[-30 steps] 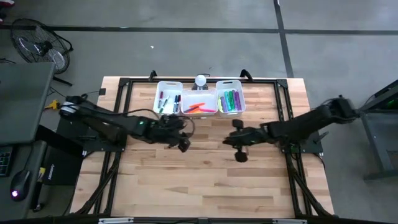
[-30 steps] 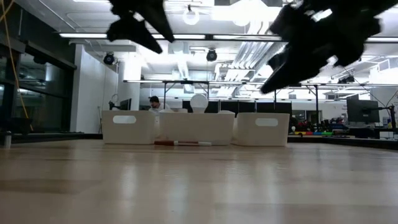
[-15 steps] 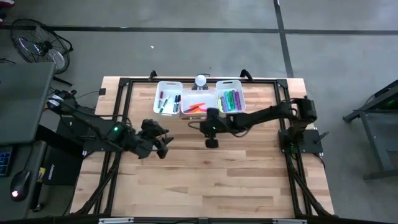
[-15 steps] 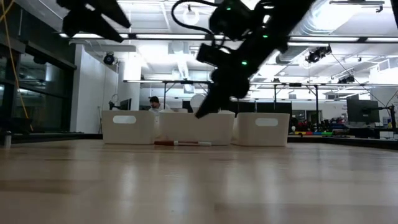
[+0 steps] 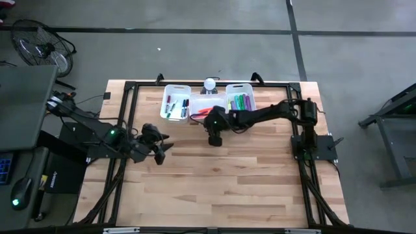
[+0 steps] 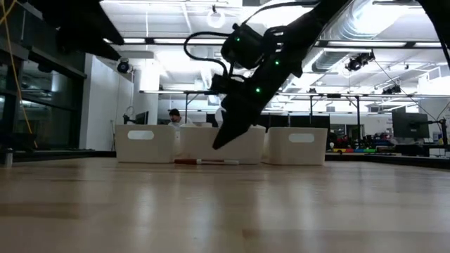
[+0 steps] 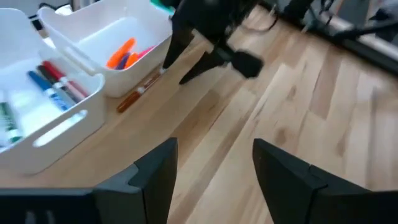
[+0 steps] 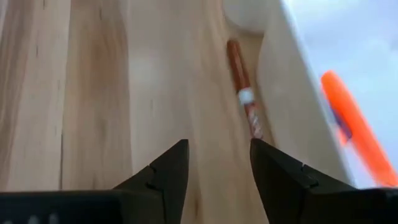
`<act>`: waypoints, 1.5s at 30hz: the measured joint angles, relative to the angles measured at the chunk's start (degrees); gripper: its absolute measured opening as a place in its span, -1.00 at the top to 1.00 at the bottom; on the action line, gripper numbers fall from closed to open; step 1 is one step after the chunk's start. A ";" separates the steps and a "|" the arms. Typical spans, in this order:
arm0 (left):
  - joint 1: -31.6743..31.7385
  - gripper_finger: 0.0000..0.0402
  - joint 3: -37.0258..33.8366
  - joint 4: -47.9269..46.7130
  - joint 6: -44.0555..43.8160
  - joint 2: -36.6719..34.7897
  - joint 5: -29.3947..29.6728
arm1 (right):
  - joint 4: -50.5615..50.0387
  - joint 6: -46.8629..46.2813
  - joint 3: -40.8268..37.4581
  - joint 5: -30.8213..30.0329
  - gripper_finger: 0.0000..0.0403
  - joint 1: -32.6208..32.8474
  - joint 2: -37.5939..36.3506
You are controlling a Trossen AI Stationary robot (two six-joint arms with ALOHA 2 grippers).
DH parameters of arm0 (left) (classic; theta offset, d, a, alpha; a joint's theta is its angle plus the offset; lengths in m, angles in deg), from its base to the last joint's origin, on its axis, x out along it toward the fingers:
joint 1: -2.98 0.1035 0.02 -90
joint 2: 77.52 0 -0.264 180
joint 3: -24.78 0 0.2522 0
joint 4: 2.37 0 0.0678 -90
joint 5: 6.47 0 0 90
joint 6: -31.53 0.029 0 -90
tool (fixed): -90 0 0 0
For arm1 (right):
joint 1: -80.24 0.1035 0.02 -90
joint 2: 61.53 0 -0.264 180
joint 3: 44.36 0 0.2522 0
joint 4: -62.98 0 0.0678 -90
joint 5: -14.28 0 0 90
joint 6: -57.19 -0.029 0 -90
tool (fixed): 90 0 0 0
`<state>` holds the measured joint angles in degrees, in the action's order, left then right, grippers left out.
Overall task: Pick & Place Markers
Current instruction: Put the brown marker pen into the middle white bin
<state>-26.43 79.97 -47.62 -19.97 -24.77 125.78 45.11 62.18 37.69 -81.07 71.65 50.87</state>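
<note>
Markers [image 7: 59, 84], no legible writing

Left claw [image 6: 77, 17] cropped by the low view's upper edge, loose marker [image 5: 199, 115] ahead of right claw [image 5: 214, 139] partly hidden from above.

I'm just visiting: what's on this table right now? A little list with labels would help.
Table: wooden
Bins: three white bins in a row, left bin, middle bin, right bin, all holding markers
Loose marker: reddish marker on the wood beside the middle bin
Right gripper: open, near the loose marker
Left gripper: open, empty, off to the left
</note>
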 joint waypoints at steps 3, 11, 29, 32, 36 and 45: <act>0.07 -0.01 0.03 0.40 2.09 -0.88 -0.48 | -0.40 0.36 0.14 0.14 0.18 -0.46 0.08; 0.11 -0.01 -0.04 -0.02 4.71 -1.97 -1.48 | -0.66 2.85 0.10 -0.06 0.18 -0.82 0.89; 0.13 -0.01 -0.04 0.07 4.56 -1.93 -3.88 | -2.89 2.95 0.10 -0.25 0.18 -1.61 3.03; 0.13 -0.01 -0.04 0.07 4.56 -1.93 -3.97 | -3.17 2.86 0.10 -0.06 0.18 -1.61 3.03; 0.13 -0.01 -0.04 0.05 4.56 -1.93 -4.00 | -3.34 2.65 0.10 1.98 0.18 -1.58 3.03; 0.13 -0.01 -0.04 0.02 4.62 -1.90 -4.36 | -3.41 1.22 0.10 1.73 0.18 1.34 2.97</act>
<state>-26.30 79.93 -47.60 -15.34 -26.67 121.42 41.70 63.40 37.78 -79.34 72.99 53.84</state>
